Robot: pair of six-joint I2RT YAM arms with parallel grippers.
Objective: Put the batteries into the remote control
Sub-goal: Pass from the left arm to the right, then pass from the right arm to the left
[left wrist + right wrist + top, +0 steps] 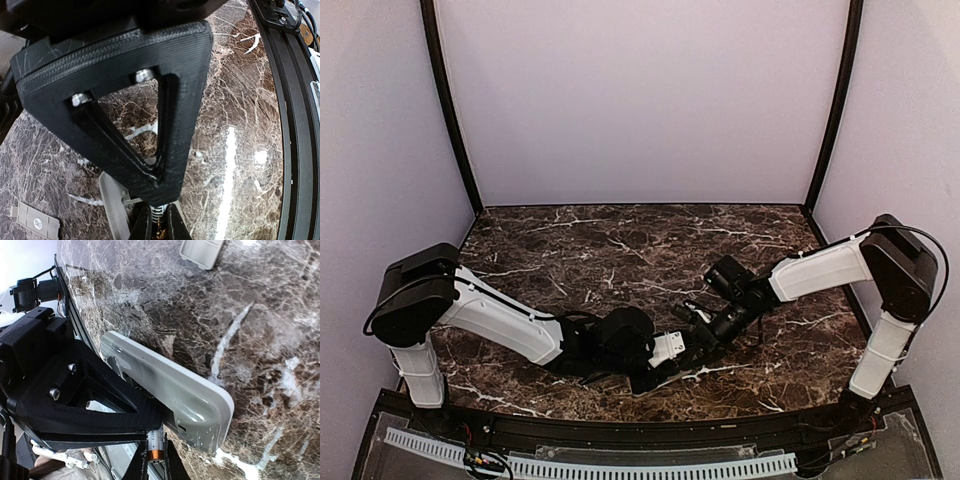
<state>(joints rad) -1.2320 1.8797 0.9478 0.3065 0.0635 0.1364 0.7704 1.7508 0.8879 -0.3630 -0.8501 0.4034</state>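
Observation:
The remote control (172, 387), light grey and back side up with its battery bay open, lies on the marble; it also shows in the top view (666, 348) and the left wrist view (111, 200). My right gripper (156, 462) is shut on a battery (157, 445) with a white label and copper band, right at the remote's edge. My left gripper (158, 227) is shut on a slim white-labelled cylinder (158, 214) with an orange glint, a battery, over the bay. Both gripper tips meet there (682, 345). I cannot tell whether both hold the same battery.
The grey battery cover (35, 223) lies loose on the marble, apart from the remote; it also shows in the right wrist view (200, 252). The black table rim (295, 125) runs close by the grippers at the near edge.

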